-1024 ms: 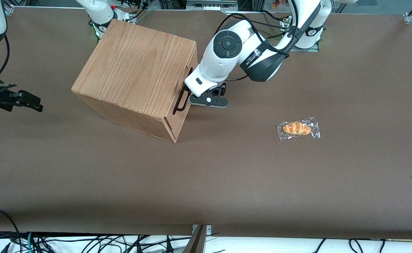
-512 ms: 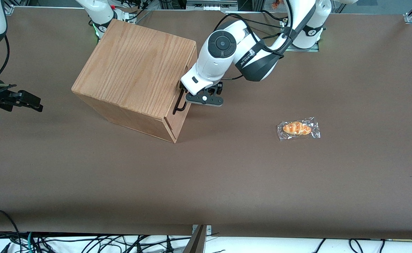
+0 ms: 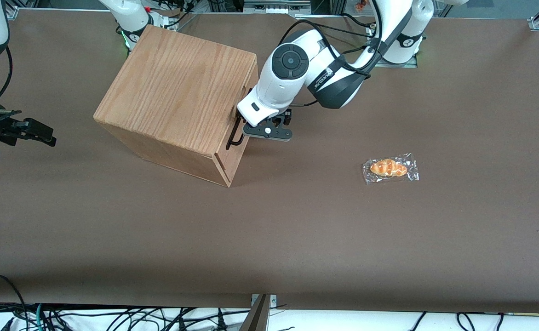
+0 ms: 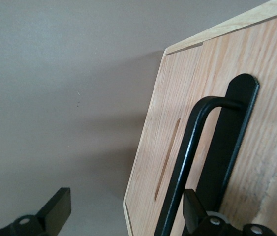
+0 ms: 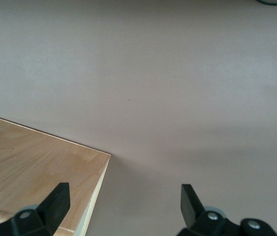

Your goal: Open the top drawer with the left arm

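From the front camera, I have the left arm (image 3: 292,76) bent low in front of the cabinet (image 3: 177,94), its gripper (image 3: 251,126) right at the black handle (image 3: 235,135) of the top drawer (image 3: 246,96), which sits flush and not yet pulled out. A wrapped pastry (image 3: 390,168) lies well apart on the surface (image 3: 297,230).

From the left wrist camera, the gripper (image 4: 123,216) stands spread wide, holding nothing; one finger (image 4: 193,210) lies against the handle (image 4: 197,162), the other finger (image 4: 54,209) hangs clear of the drawer front (image 4: 256,83). My worry: closing from here may catch only the bar's end, and a pull could slip off or drag the whole cabinet.
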Controlling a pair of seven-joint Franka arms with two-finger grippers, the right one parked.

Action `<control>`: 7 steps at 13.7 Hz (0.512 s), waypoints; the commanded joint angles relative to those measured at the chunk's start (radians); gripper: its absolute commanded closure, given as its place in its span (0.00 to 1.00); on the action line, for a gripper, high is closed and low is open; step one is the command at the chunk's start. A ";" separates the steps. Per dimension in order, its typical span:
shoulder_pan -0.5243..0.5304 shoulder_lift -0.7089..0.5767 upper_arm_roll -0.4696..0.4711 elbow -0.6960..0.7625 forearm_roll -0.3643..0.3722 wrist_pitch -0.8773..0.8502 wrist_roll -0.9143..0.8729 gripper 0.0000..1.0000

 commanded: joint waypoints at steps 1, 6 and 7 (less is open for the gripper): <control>0.002 0.019 0.005 0.025 0.003 -0.007 0.037 0.00; 0.012 0.013 0.007 0.018 0.009 -0.016 0.037 0.00; 0.017 0.012 0.007 0.018 0.010 -0.020 0.035 0.00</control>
